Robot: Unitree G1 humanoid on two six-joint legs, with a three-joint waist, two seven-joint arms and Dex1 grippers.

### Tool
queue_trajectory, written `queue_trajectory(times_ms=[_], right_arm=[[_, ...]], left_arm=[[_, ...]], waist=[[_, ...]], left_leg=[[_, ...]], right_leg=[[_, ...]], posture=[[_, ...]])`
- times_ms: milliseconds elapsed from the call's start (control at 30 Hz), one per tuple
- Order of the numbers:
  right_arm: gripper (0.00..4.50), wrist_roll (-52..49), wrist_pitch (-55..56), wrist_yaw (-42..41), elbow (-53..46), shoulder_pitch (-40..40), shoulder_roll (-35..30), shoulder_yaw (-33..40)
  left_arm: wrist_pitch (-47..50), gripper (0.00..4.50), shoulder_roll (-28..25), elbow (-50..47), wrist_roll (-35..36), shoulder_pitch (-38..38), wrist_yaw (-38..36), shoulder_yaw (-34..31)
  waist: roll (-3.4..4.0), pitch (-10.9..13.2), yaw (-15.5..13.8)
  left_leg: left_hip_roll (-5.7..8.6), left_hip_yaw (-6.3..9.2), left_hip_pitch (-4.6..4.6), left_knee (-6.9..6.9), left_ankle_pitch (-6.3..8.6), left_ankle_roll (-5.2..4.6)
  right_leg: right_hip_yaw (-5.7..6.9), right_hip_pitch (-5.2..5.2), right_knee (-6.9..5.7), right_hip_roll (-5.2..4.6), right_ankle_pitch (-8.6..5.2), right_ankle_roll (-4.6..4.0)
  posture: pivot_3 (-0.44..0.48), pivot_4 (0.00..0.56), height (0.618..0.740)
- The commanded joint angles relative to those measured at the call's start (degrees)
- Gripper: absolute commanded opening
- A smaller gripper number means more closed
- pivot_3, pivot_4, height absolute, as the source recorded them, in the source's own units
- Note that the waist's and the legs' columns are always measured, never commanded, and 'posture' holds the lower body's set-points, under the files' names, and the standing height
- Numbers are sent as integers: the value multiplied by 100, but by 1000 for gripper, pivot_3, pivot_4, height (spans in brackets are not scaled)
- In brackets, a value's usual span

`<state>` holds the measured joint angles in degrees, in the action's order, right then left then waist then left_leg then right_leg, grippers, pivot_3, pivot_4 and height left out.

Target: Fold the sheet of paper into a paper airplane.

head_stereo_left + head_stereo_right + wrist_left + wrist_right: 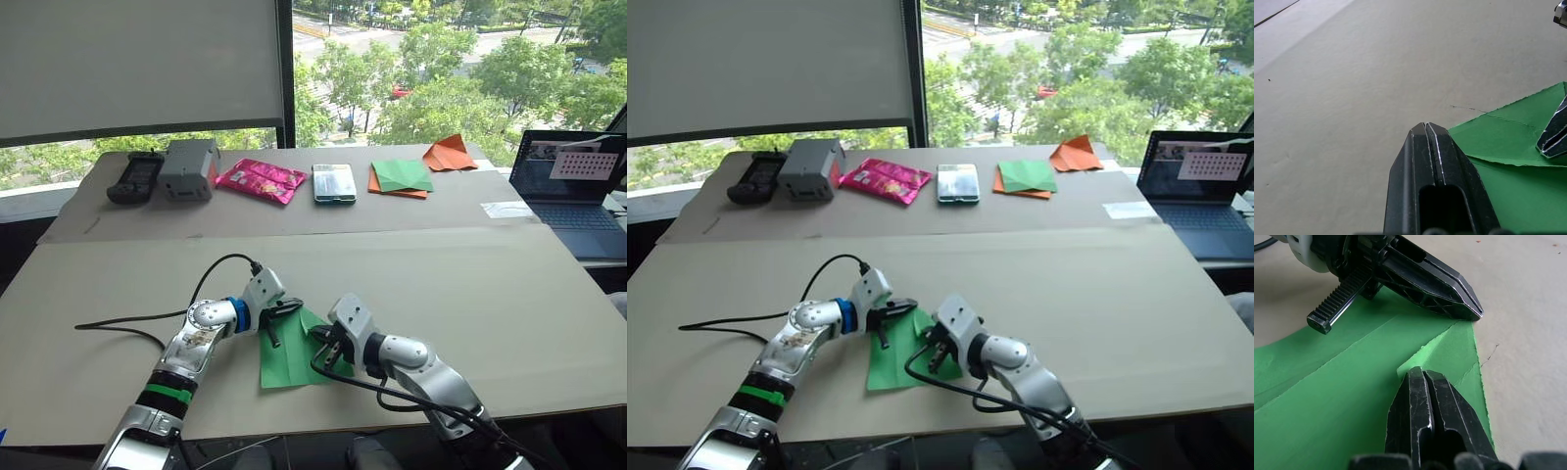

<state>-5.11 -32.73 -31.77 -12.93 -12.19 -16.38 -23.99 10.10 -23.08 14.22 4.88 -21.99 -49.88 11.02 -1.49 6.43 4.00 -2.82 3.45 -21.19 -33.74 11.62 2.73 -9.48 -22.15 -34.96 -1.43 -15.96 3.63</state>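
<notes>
The sheet of paper [286,360] is bright green and lies flat near the table's front edge, with creases and one corner flap folded over [1452,350]. My left gripper [292,307] is shut, its tip resting at the sheet's far corner [1474,311] with nothing between the fingers. My right gripper [325,345] is shut too, its closed tip [1418,374] pressing down on the sheet beside the folded flap, a short way from the left one. The right gripper's tip also shows in the left wrist view [1552,142]. The paper airplane isn't made yet.
Along the far edge stand a black controller [135,177], a grey box [188,168], a pink packet [261,180], a small clear-lidded box, a green-and-orange paper stack [400,177] and orange folded paper [450,153]. A laptop [573,186] sits at the right. A black cable [127,321] trails left.
</notes>
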Motion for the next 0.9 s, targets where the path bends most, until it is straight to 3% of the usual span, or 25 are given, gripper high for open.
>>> queue_trajectory(times_ms=[33, 133, 233, 400, 500, 633, 900], right_arm=[[52, 109, -259, 68, 275, -26, 7, -40], [52, 44, -368, 71, 296, -35, 34, 0], [0, 62, -399, 54, 286, -61, 36, -41], [0, 77, -404, 44, 313, -91, 76, -91], [0, 92, -376, 59, 332, -107, 114, -121], [0, 123, -348, 96, 363, -138, 146, -140], [0, 129, -343, 133, 365, -145, 158, -132]], left_arm=[[143, 0, -91, -194, 38, 105, 98, -128], [561, 0, -176, -577, 359, 190, 158, -493], [1503, 751, -351, -1151, 1243, 276, 179, -1317], [2367, 2509, -647, -1467, 1895, 645, 198, -1931], [2752, 3528, -555, -1615, 2252, 931, 226, -2084], [3252, 3528, -281, -1590, 2675, 1014, 556, -2352], [3427, 3528, -51, -1913, 2748, 1323, 918, -2131]], waist=[[1, -1, 1], [2, -1, 4], [-1, 1, 10], [10, 1, 18], [14, 4, 12], [-14, 18, 1], [-5, 14, 13]], left_leg=[[0, 0, 0, 0, 0, 0], [0, 0, 0, 0, 0, 0], [-2, 1, 0, 2, 0, 0], [-3, 2, 3, 2, 0, 1], [-2, 2, 5, 3, 1, 1], [-3, 5, 3, 3, 1, 1], [-2, 7, 6, 9, 1, 3]], right_leg=[[0, 0, 0, 0, 0, 0], [0, 0, -2, 0, 0, 0], [0, -3, -4, 1, 0, 0], [1, -1, -1, -1, 0, -1], [1, -1, -1, -1, -1, -1], [3, -4, -1, 0, -1, -2], [3, -5, 0, 0, -1, -2]], posture=[[0, 150, 740], [0, 150, 740], [0, 150, 740], [0, 150, 740], [0, 150, 740], [0, 150, 740], [0, 150, 740]])
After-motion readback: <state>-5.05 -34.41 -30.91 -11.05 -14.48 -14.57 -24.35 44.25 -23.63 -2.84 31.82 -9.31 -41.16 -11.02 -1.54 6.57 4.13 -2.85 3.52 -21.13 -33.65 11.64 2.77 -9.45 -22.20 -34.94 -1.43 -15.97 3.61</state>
